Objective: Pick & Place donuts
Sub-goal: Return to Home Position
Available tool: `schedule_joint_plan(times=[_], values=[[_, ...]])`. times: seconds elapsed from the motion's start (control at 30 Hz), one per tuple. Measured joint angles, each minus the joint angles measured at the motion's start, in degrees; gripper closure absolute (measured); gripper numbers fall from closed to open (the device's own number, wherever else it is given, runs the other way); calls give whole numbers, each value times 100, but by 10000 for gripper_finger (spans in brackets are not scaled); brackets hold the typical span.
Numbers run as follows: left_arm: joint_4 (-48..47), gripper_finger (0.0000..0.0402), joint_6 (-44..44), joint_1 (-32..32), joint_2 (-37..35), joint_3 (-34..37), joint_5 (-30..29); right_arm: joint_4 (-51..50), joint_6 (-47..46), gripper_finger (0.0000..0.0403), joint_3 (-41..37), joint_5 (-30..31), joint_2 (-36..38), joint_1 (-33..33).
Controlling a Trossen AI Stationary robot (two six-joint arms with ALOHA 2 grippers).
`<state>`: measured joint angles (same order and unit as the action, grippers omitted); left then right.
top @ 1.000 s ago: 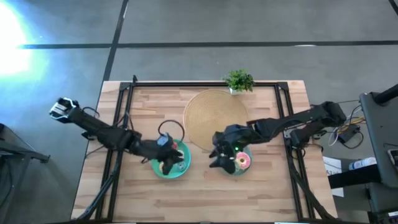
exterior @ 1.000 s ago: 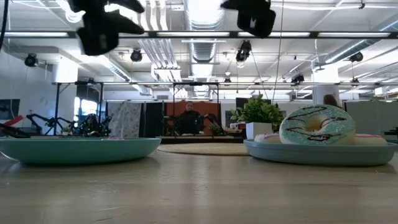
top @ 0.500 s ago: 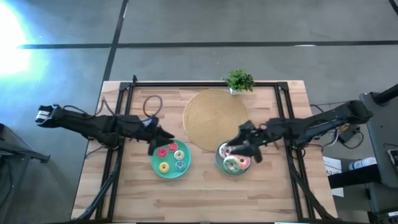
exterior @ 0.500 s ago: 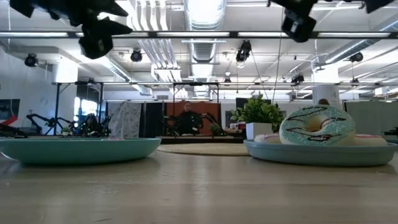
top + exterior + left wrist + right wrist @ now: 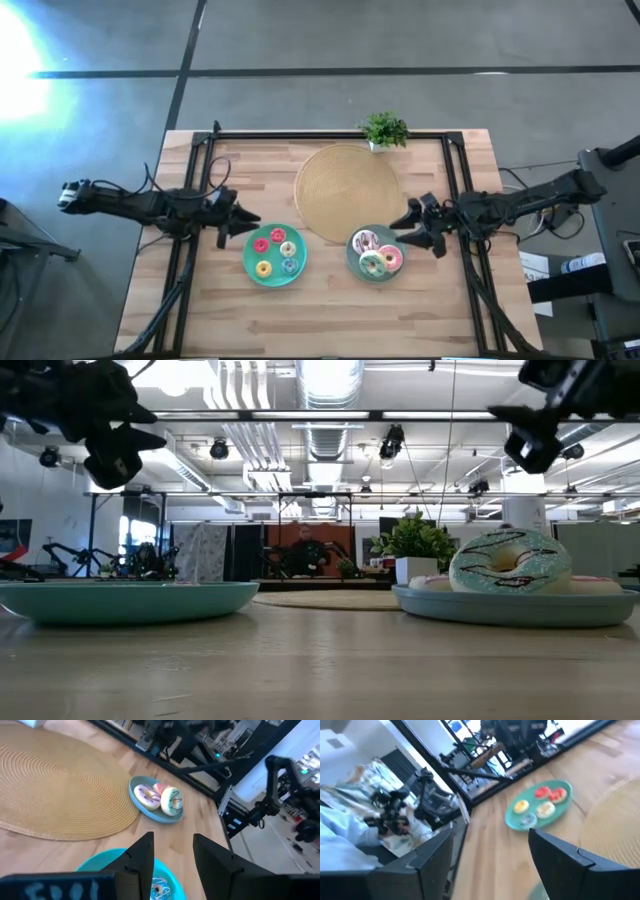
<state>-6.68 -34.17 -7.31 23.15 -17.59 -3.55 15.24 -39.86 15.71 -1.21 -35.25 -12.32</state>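
The teal plate (image 5: 274, 257) holds several tiny donuts, among them a red one (image 5: 261, 244), a yellow one (image 5: 264, 268) and a blue one (image 5: 289, 265). The grey-green plate (image 5: 375, 254) holds the white-pink sprinkled donut (image 5: 365, 241), the green-iced donut (image 5: 372, 264) and the pink donut (image 5: 391, 258). My left gripper (image 5: 241, 222) hovers open just left of the teal plate. My right gripper (image 5: 409, 228) hovers open just right of the grey-green plate. In the low view the green-iced donut (image 5: 510, 560) stands on edge above the plate rim (image 5: 515, 605). Both grippers are empty.
The big round tan mat (image 5: 346, 190) lies behind both plates, and a small potted plant (image 5: 385, 130) stands at the table's far edge. Black frame rails (image 5: 198, 190) run along the left and right sides. Bare wood (image 5: 320, 310) lies at the near side.
Both grippers have drawn back from over their plates. The left one has moved toward the table's left edge, the right one toward the right edge. The donuts on both plates, covered by the grippers a second ago, now show in full.
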Motion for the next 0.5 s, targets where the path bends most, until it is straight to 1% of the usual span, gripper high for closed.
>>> schedule_joint_plan(times=[0.13,0.37,0.5], values=[[67,291,146,0,-375,230,-98,2,-2,156,-427,-4,152,-4],[66,291,376,8,-913,562,-885,-2,-2,149,-1060,-7,140,-4],[79,291,294,9,-1199,839,-934,2,-2,147,-1408,-7,141,-4]])
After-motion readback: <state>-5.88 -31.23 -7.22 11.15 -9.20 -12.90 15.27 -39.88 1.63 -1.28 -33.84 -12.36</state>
